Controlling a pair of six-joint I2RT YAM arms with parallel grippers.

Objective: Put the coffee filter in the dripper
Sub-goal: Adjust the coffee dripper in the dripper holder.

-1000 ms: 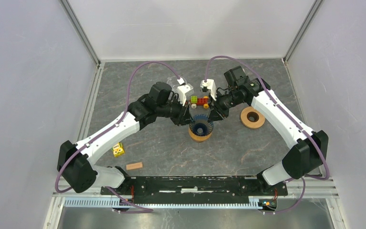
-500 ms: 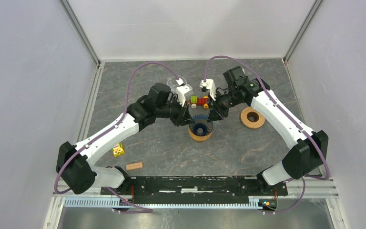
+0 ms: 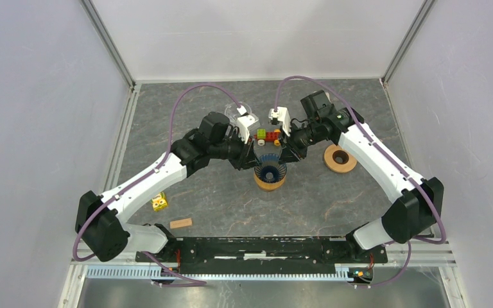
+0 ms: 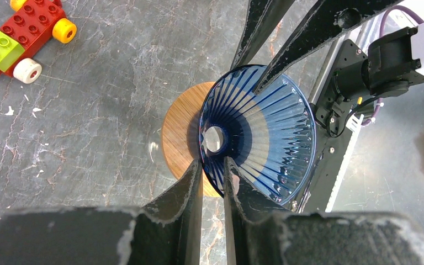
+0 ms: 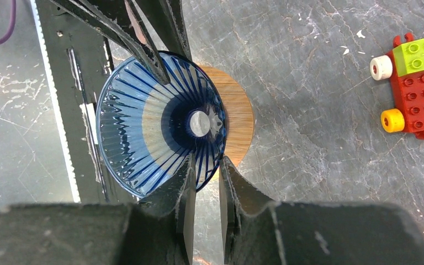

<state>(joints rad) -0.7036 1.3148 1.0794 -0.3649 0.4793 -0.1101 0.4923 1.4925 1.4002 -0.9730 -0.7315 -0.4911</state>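
At table (image 3: 218, 199) centre | one dripper (image 4: 270, 132) | left pincer (image 4: 212, 168), right pincer (image 5: 205, 165): both clenched on its rim | one toy car (image 4: 30, 27)

toy car (image 4: 28, 26) partly off-frame

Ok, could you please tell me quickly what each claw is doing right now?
Left claw: closed on the rim of the blue dripper.
Right claw: closed on the opposite side of that rim.

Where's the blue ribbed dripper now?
Top view, centre: the blue ribbed dripper on a round wooden base, nearer than the toy brick car, left gripper and right gripper pinching its rim.
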